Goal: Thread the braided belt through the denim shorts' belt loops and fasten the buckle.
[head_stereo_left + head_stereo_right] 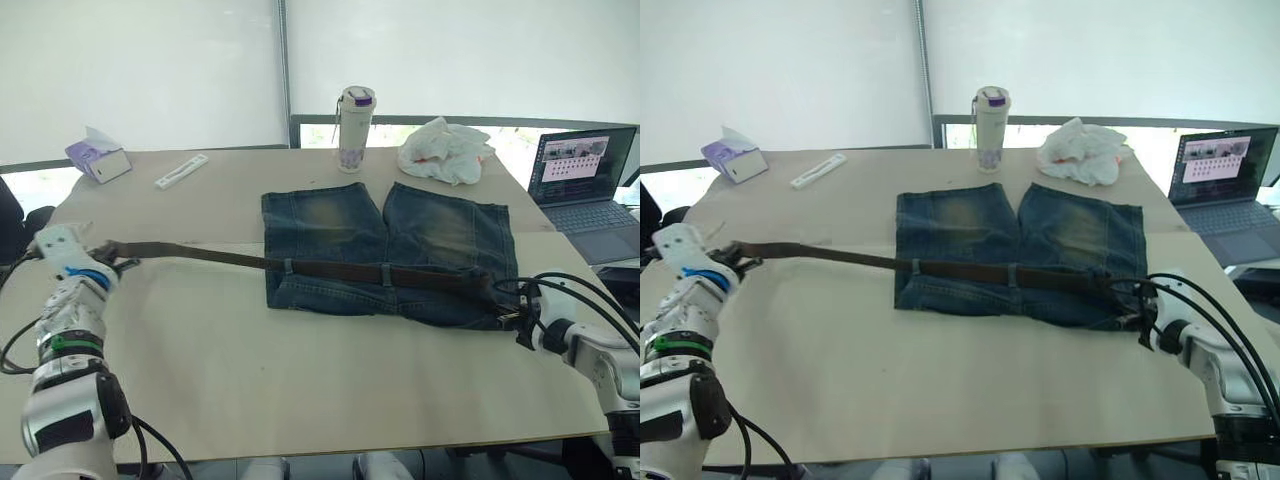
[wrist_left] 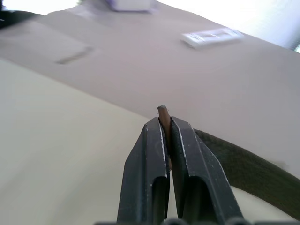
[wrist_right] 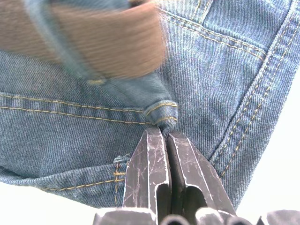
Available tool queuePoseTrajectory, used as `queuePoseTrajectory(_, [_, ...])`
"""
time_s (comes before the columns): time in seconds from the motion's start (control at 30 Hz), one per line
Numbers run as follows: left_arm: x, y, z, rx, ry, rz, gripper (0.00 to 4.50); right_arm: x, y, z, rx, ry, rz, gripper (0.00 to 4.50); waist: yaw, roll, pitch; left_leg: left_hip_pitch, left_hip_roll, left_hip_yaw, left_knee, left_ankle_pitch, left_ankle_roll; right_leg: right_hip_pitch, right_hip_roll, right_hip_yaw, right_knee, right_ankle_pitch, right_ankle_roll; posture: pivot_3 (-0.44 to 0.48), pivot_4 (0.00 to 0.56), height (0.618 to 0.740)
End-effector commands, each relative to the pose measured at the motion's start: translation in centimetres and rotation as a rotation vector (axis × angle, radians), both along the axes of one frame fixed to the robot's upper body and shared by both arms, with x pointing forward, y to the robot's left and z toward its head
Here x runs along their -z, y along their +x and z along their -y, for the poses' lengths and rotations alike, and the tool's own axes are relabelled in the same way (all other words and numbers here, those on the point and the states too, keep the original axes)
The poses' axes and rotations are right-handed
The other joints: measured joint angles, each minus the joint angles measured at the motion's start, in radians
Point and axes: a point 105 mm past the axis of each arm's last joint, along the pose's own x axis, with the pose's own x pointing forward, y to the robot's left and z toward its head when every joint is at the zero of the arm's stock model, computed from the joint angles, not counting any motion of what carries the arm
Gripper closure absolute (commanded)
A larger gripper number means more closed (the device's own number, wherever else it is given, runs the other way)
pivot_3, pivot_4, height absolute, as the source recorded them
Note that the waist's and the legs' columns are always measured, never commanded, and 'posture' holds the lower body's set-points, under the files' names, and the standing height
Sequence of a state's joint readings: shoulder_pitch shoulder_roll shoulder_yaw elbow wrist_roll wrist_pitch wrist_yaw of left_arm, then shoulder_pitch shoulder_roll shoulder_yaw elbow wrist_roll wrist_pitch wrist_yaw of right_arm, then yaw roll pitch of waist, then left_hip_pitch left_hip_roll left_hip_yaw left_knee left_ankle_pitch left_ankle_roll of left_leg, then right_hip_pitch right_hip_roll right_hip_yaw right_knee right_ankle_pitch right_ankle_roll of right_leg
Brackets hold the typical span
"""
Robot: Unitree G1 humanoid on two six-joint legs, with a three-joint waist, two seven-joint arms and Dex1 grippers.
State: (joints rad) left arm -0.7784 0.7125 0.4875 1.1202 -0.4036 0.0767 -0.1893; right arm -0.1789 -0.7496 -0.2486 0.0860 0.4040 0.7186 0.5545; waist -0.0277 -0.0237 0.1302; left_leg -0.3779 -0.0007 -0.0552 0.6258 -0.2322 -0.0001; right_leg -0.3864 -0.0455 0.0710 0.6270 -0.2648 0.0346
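The denim shorts (image 1: 340,230) lie flat mid-table with the waistband toward me. The braided belt (image 1: 200,255) runs along the waistband under two belt loops (image 1: 288,266) and stretches off to the left. My left gripper (image 1: 112,263) is shut on the belt's tapered tip (image 2: 162,110), a little above the table. My right gripper (image 1: 512,312) is at the waistband's right end, shut on a small stitched fold of denim (image 3: 161,112), with the brown strap (image 3: 93,42) just beyond it. The buckle is hidden near that end.
A bottle (image 1: 355,128) and a white plastic bag (image 1: 445,150) stand behind the shorts. An open laptop (image 1: 585,180) sits at the far right. A tissue box (image 1: 97,158) and a white strip (image 1: 181,171) lie at the back left.
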Motion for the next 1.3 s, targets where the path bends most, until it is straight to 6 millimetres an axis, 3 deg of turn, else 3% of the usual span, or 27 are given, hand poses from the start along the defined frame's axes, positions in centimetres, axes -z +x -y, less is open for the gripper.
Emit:
queuePoseTrajectory(0.03, [-2.1, -1.1, -2.5, -0.117, 0.075, 0.021, 4.5, 0.4, -0.4, 0.6, 0.037, -0.018, -0.008, 4.47, 0.0, 0.0, 0.0, 0.0, 0.0, 0.0, 0.0, 0.0, 0.0, 0.0, 0.0, 0.0, 0.0, 0.0, 0.0, 0.0, 0.15, 0.74])
queuePoseTrajectory(0.13, [-1.9, -0.7, -1.9, -0.071, 0.102, -0.004, 4.5, 0.5, -0.4, 0.5, 0.037, -0.019, -0.002, 4.47, -0.001, 0.0, 0.0, 0.001, 0.0, 0.001, 0.0, 0.0, 0.0, 0.0, 0.0, 0.0, 0.001, 0.0, 0.0, 0.0, 0.15, 0.74])
queuePoseTrajectory(0.23, [-1.5, -0.1, -0.9, -0.016, 0.089, -0.004, 3.44, 0.2, -0.3, 0.5, 0.044, -0.031, 0.03, 4.5, 0.0, 0.0, 0.0, 0.001, 0.0, 0.001, -0.001, 0.0, 0.0, 0.0, 0.001, -0.001, 0.001, 0.0, 0.0, 0.0, 0.15, 0.74])
queuePoseTrajectory(0.3, [-0.7, 0.5, 0.4, 0.074, 0.089, -0.033, 2.49, -0.9, 0.1, 0.1, -0.005, -0.056, 0.107, 4.5, 0.004, 0.0, 0.0, 0.001, 0.0, 0.002, 0.0, 0.0, 0.0, 0.0, 0.0, -0.001, 0.002, 0.0, 0.0, 0.0, 0.15, 0.74])
queuePoseTrajectory(0.47, [0.3, 0.5, 1.0, 0.134, 0.181, -0.122, 0.03, -3.4, -0.6, -1.1, -0.134, 0.001, 0.16, 2.73, 0.006, 0.001, 0.0, 0.001, -0.001, 0.004, 0.0, 0.0, 0.0, -0.001, 0.0, -0.001, 0.002, 0.0, 0.0, 0.0, 0.15, 0.74])
queuePoseTrajectory(0.6, [-1.1, 0.9, 1.3, 0.163, 0.232, -0.059, 0.0, -5.8, -0.5, -1.4, -0.189, -0.012, 0.207, 1.38, 0.006, 0.002, 0.001, 0.0, -0.001, 0.004, 0.0, 0.0, 0.0, -0.001, 0.001, -0.001, 0.002, 0.0, 0.0, 0.0, 0.15, 0.74])
queuePoseTrajectory(0.73, [-4.4, 2.7, 6.2, 0.47, 0.321, 0.119, 0.0, -7.8, 1.4, -1.6, -0.195, -0.016, 0.241, 0.04, 0.008, 0.002, 0.001, 0.0, -0.001, 0.005, 0.0, 0.0, 0.0, -0.001, 0.0, -0.001, 0.002, 0.0, -0.001, 0.0, 0.15, 0.74])
queuePoseTrajectory(0.93, [-4.8, 3.2, 13.2, 0.866, 0.391, 0.153, 0.0, -6.1, 3.5, -1.8, -0.217, 0.002, 0.085, 0.04, 0.016, 0.003, 0.001, -0.002, -0.002, 0.006, 0.001, 0.0, 0.0, -0.001, 0.0, -0.002, 0.001, 0.0, -0.001, 0.0, 0.15, 0.74])
queuePoseTrajectory(1.07, [-4.7, 2.7, 15.5, 1.013, 0.408, 0.129, 0.0, -5.4, 3.9, -2.0, -0.244, 0.058, -0.013, 0.04, 0.011, 0.004, 0.001, -0.003, -0.001, 0.006, 0.002, 0.0, 0.0, -0.002, 0.001, -0.002, 0.002, 0.001, -0.001, 0.0, 0.15, 0.74])
queuePoseTrajectory(1.17, [-4.6, 2.0, 17.3, 1.136, 0.419, 0.114, 0.0, -6.3, 4.2, -2.3, -0.291, 0.098, 0.013, 0.81, 0.006, 0.005, 0.001, -0.003, -0.001, 0.006, 0.001, 0.0, 0.0, -0.002, 0.001, -0.002, 0.002, 0.001, -0.001, 0.0, 0.15, 0.74])
queuePoseTrajectory(1.3, [-3.6, 1.6, 18.7, 1.251, 0.392, 0.04, 0.0, -6.9, 3.5, -2.9, -0.403, 0.104, 0.036, 2.26, 0.007, 0.006, 0.001, -0.003, -0.001, 0.006, 0.002, 0.0, 0.0, -0.002, 0.001, -0.002, 0.002, 0.001, -0.001, 0.0, 0.15, 0.74])
